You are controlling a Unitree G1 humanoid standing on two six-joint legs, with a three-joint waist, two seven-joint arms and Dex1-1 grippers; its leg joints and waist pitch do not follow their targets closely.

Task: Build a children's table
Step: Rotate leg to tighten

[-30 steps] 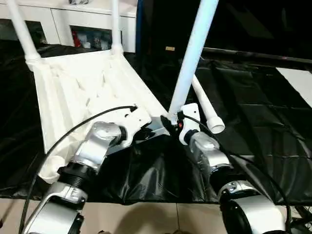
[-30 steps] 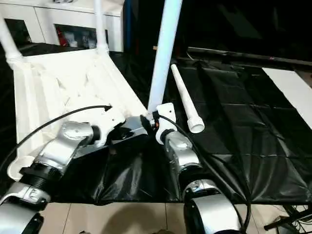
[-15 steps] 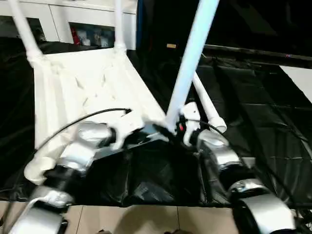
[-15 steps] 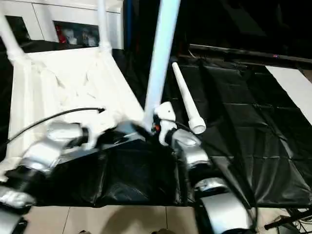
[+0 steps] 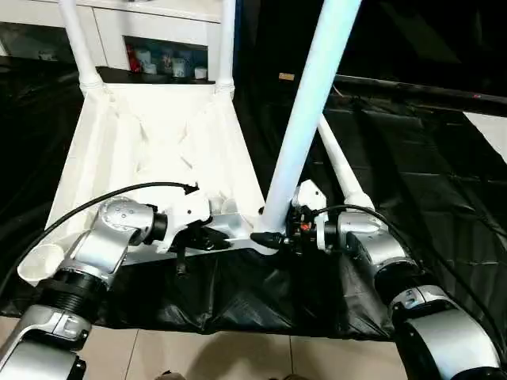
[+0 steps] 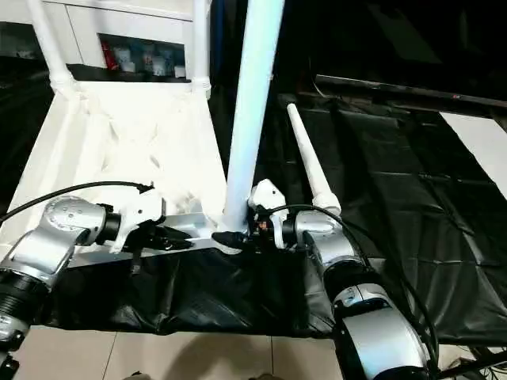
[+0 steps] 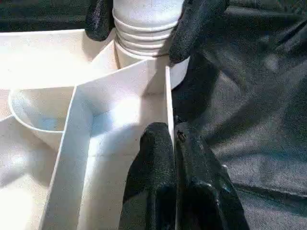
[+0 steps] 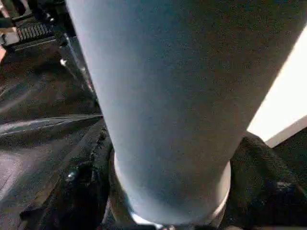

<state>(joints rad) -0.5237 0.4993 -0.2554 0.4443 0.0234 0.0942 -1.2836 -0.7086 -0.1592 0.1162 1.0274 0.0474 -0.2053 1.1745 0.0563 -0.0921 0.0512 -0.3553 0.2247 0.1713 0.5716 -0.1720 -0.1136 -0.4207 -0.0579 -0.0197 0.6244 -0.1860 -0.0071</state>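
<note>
Nearest, the left gripper (image 7: 173,158) has its fingers clenched on the thin near rim of the upturned table top (image 5: 150,134). Just beside it at three o'clock, the right gripper (image 7: 139,19) grasps the base of a standing leg (image 5: 305,119), fingers spread around it. Farther off, at one o'clock, a loose leg (image 5: 339,168) lies on the black tabletop (image 5: 420,166); two fitted legs rise at the far corners.

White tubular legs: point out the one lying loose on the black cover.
The white tubular leg just right of the right gripper; it lies flat, while the three others stand upright in the white plastic top.
</note>
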